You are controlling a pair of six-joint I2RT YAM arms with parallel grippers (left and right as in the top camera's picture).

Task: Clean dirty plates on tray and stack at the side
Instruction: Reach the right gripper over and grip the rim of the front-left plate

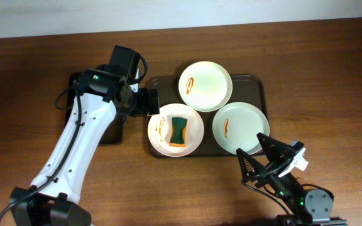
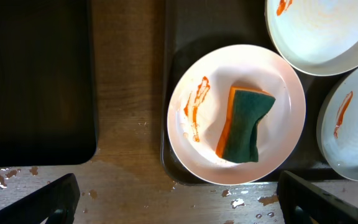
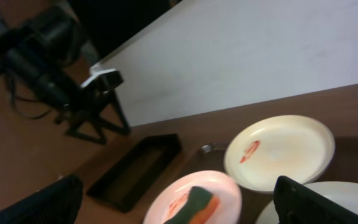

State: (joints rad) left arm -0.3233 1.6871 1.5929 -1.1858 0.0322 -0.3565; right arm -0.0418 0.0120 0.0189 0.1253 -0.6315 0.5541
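Note:
Three white plates lie on the dark brown tray [image 1: 256, 85], each with an orange-red smear. The back plate [image 1: 206, 85] and the right plate [image 1: 241, 125] are bare. The front-left plate [image 1: 195, 129] holds a green and orange sponge [image 1: 180, 130]. My left gripper [image 1: 148, 102] hovers just left of that plate, open and empty. In the left wrist view its fingers [image 2: 179, 205] frame the plate [image 2: 278, 87] and sponge [image 2: 244, 124]. My right gripper [image 1: 253, 150] is open and empty at the tray's front right edge.
A smaller black tray [image 1: 112, 135] lies left of the brown tray, partly under my left arm; it also shows in the left wrist view [image 2: 36, 74]. Bare wooden table surrounds both trays. A white wall runs along the far edge.

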